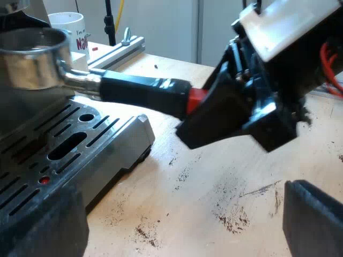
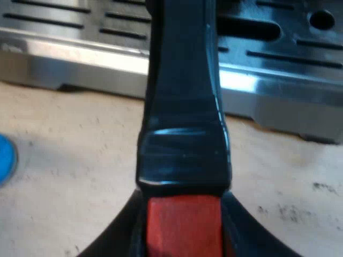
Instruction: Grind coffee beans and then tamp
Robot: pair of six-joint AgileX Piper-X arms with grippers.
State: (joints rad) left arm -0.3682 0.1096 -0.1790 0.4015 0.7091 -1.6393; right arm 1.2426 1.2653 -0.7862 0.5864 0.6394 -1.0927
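Pale wooden table (image 1: 214,176), dusted with dark coffee grounds (image 1: 233,220) near the foot of the espresso machine (image 1: 131,140). Slotted drip tray (image 1: 69,145) at the machine's front; a white mug (image 1: 69,27) with red lettering and a metal rail (image 1: 120,49) stand beyond it. Holder (image 1: 32,59): the metal basket hangs over the drip tray, close under a dark part of the machine. Whether it is seated there I cannot tell. Its dark handle (image 1: 142,88) runs roughly level out over the table to the red end (image 1: 196,100). My right gripper (image 2: 182,233) is clamped on that red end, a finger (image 2: 118,238) pressed to each side. From those fingers the long axis runs straight to twelve o'clock: handle first, then the tray's front edge below it, with the basket at the far end. The right arm therefore has the holder, and I judge that any push or twist must go along or about this line. My left gripper (image 1: 177,214) hovers low over the table, fingers (image 1: 313,219) wide apart with nothing between them. From it the red end lies at about twelve o'clock and the basket at about ten. In the way, as I judge it: the tray's raised front corner under the handle, and the mug beyond the basket. A blue edge (image 2: 4,158) lies on the table at about nine o'clock from my right fingers, possibly the tamper. Too little shows to say.
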